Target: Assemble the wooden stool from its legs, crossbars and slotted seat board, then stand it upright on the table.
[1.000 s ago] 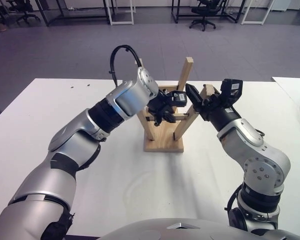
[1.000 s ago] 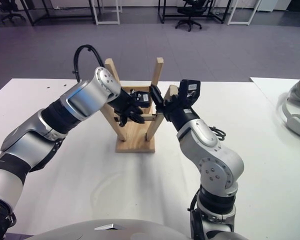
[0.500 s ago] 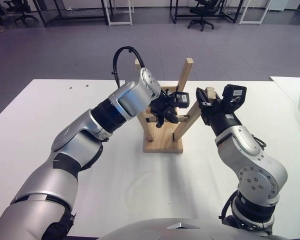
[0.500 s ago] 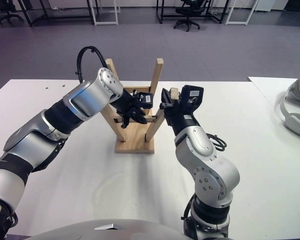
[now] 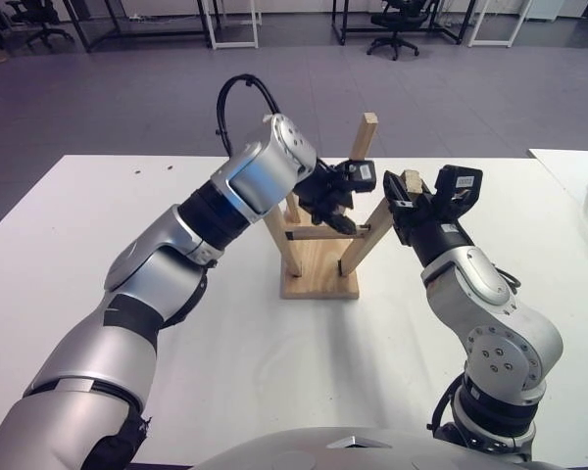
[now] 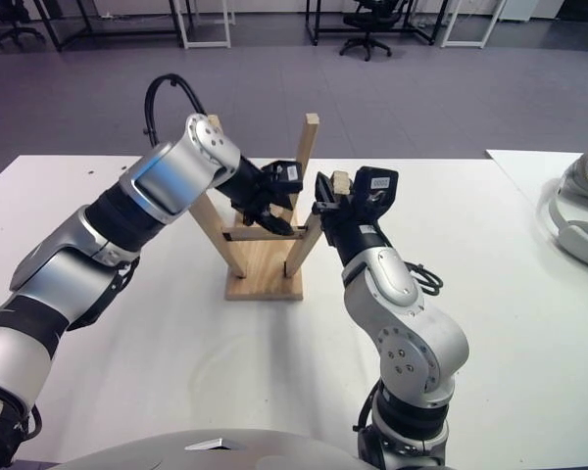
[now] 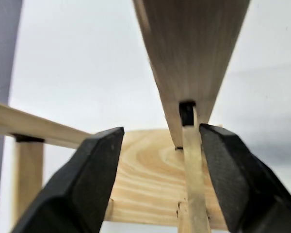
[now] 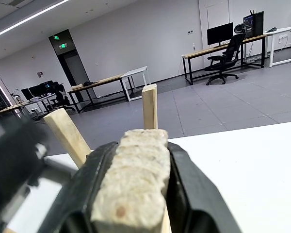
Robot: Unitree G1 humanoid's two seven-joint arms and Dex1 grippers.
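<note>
The partly assembled stool is seen standing upside down near the middle of the white table, its seat board lying flat on the tabletop and its legs pointing upward at a splay. A front crossbar is fitted between the left front leg and the right front leg, while a taller rear leg rises behind them. The left gripper is held among the legs, just above the front crossbar and pointing down toward it. In the left wrist view its fingers are shown spread apart and clasping nothing, with a thin crossbar and the slotted end of a leg lying in the gap between them and the seat board beneath. The right gripper is placed at the upper end of the right front leg, and in the right wrist view its fingers are seen pressed against both sides of that rough-cut leg end, so that the leg is clamped. A white headset-like device is seen lying on a separate white surface to the robot's right, well apart from the stool
</note>
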